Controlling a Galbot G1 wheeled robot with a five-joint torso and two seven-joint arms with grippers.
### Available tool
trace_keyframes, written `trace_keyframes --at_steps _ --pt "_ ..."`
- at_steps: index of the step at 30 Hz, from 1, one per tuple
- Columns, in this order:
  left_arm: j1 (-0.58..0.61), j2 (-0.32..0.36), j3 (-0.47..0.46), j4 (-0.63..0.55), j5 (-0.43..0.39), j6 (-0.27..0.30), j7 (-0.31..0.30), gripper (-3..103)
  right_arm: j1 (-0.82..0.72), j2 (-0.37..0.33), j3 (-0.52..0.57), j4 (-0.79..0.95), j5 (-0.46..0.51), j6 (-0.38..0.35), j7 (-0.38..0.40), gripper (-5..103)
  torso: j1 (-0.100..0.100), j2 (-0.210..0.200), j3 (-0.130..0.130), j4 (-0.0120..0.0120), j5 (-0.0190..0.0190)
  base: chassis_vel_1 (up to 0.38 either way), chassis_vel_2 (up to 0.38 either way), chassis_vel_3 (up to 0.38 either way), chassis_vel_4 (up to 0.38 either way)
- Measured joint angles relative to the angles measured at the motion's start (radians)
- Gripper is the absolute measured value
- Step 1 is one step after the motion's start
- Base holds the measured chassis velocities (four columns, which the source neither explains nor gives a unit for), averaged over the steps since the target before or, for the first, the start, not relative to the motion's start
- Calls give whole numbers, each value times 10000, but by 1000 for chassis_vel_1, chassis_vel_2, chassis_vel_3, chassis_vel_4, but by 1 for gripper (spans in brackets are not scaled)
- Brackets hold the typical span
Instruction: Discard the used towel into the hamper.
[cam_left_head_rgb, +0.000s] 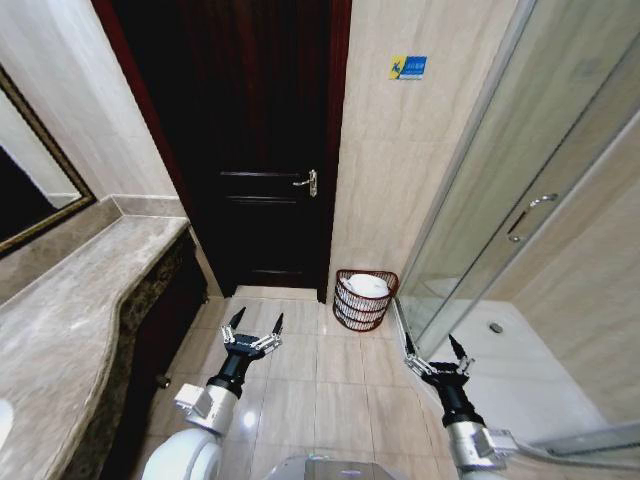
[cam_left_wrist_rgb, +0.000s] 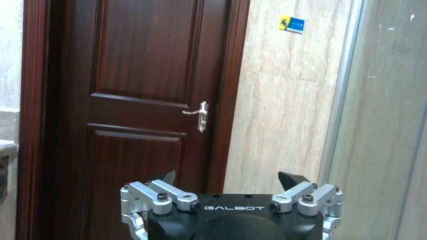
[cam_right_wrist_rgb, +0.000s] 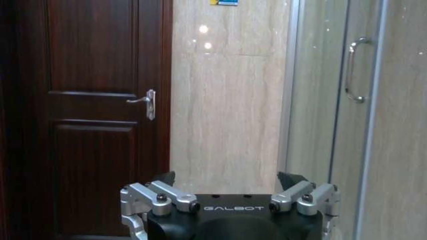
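Presently both the left end effector (cam_left_head_rgb: 254, 325) and right end effector (cam_left_head_rgb: 433, 349) hang open and empty. The hamper (cam_left_head_rgb: 366, 300), holding a white towel (cam_left_head_rgb: 367, 285), stands on the floor ahead between them, nearer the right.

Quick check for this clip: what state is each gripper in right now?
Left gripper: open, empty, held above the floor.
Right gripper: open, empty, held near the shower door.

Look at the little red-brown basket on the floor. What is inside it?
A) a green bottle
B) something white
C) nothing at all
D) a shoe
B: in the head view, the hamper by the wall between the dark door and the glass shower door holds a white bundle, seemingly the towel.
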Motion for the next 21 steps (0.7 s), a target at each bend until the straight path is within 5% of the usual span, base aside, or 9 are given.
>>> trace_keyframes --at_steps 21 --pt "0 0 0 0 0 0 0 100 0 0 0 0 0 0 0 100 -1 1 -1 0 -1 177 -173 -178 171"
